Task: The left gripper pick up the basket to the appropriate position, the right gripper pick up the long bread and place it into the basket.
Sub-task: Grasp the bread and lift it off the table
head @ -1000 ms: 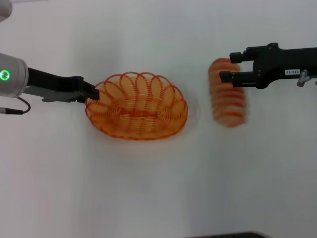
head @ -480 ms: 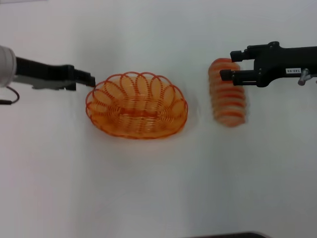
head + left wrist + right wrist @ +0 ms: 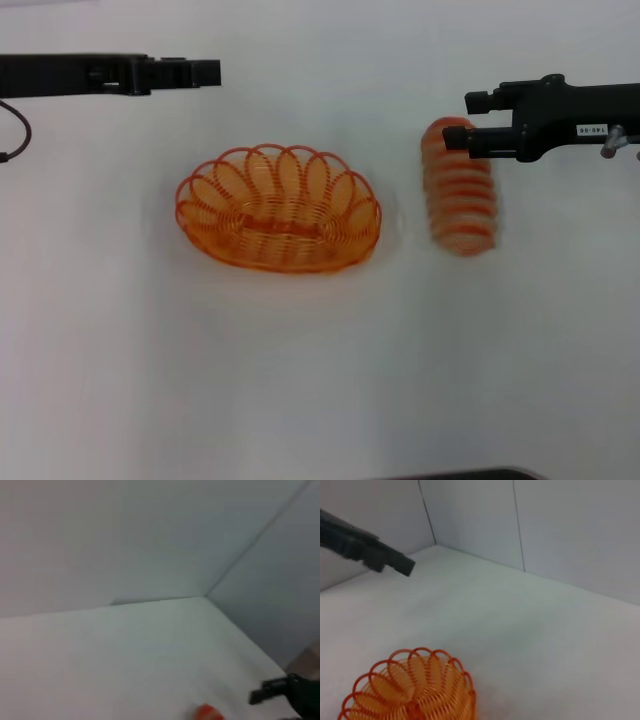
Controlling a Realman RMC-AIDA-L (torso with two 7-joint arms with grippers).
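The oval orange wire basket (image 3: 278,210) with its looped, petal-like rim sat on the plain white desk (image 3: 300,380) near the middle of the head view, empty and with nothing gripping it. The left claw (image 3: 205,72), black and unlabelled, hung beyond the basket toward the far side of the desk and on the robot's left, well apart from the rim; its fingers were open and held nothing. Judging by this, the basket half of the job looked finished, the basket lying where the bread could reach it. The long bread (image 3: 459,186), a ridged loaf banded in orange and pale cream, lay on the desk to the basket's right, near it but not touching. The right claw (image 3: 458,120), black with a small white label on its body, was at the far end of the loaf, its two fingers spread above that end, not yet pinched onto it. The right wrist view showed the basket (image 3: 412,690) below and the other arm's claw (image 3: 395,562) farther off. Left to do, as I judged it: close on the loaf, lift it, carry it across and lay it in the basket.
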